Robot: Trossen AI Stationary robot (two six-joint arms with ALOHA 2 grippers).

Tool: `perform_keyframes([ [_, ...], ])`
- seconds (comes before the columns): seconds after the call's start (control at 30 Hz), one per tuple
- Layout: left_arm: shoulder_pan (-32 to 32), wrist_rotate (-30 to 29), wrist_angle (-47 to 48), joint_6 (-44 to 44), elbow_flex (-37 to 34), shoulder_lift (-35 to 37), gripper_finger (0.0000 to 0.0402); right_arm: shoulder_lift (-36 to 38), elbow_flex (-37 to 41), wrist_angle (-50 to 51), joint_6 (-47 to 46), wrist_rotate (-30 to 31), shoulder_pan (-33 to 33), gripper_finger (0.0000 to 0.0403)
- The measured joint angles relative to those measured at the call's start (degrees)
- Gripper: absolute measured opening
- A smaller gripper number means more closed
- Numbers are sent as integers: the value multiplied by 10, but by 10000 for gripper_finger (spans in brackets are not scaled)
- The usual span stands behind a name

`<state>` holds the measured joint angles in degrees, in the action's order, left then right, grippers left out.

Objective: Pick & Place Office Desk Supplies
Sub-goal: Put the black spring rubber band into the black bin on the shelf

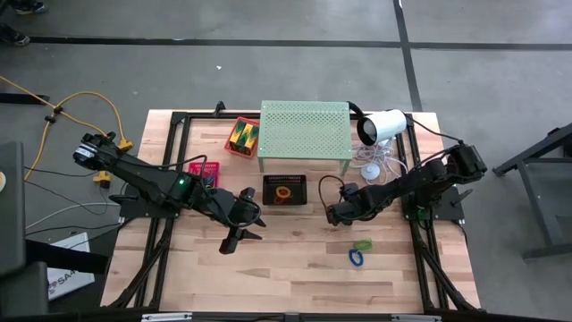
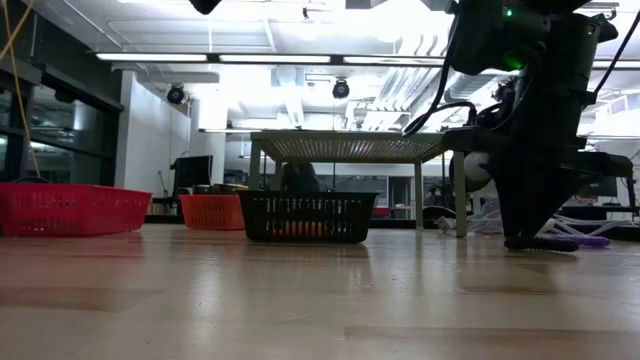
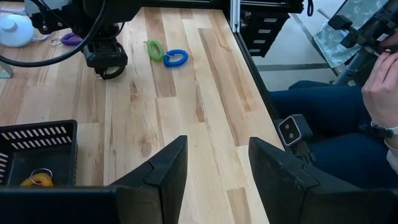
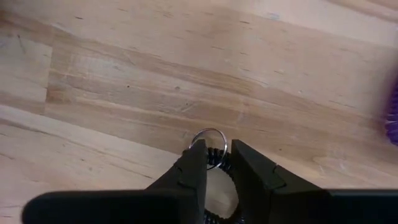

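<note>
Right wrist view: right gripper (image 4: 216, 163) jaws narrowly parted, pinching a black coil (image 4: 216, 157) with ring, on table (image 4: 124, 93). Left gripper (image 3: 217, 165) partly open, empty.

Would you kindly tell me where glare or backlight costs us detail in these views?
Low view: bright ceiling lights backlight the scene, so the black basket and the arm read as silhouettes. Right wrist view: evenly lit, the right tool around a metal ring.

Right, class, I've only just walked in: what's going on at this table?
The right gripper is down at the wooden table, fingers closing around a small black coiled loop with a metal ring. The left gripper hovers open near the black mesh basket. A green coil and a blue coil lie loose.
</note>
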<state>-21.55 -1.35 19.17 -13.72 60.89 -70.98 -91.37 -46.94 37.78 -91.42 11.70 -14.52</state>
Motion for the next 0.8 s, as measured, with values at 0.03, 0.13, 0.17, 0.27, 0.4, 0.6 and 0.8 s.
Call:
perform_keyframes([
  [0.03, 0, 0, 0, 0, 0, 0, 166, 0, 0, 0, 1, 0, 0, 58],
  [0.13, 0, 0, 0, 0, 0, 0, 166, 0, 0, 0, 2, 0, 0, 36],
  [0.17, 0, 0, 0, 0, 0, 0, 166, 0, 0, 0, 2, 0, 0, 29],
  [0.27, 0, 0, 0, 0, 0, 0, 166, 0, 0, 0, 2, 0, 0, 11],
  [0.4, 0, 0, 0, 0, 0, 0, 166, 0, 0, 0, 13, 2, 0, 5],
  [0.6, 0, 0, 0, 0, 0, 0, 166, 0, 0, 0, 29, 12, 0, 4],
  [0.8, 0, 0, 0, 0, 0, 0, 166, 5, 0, 0, 58, 40, -8, 3],
])
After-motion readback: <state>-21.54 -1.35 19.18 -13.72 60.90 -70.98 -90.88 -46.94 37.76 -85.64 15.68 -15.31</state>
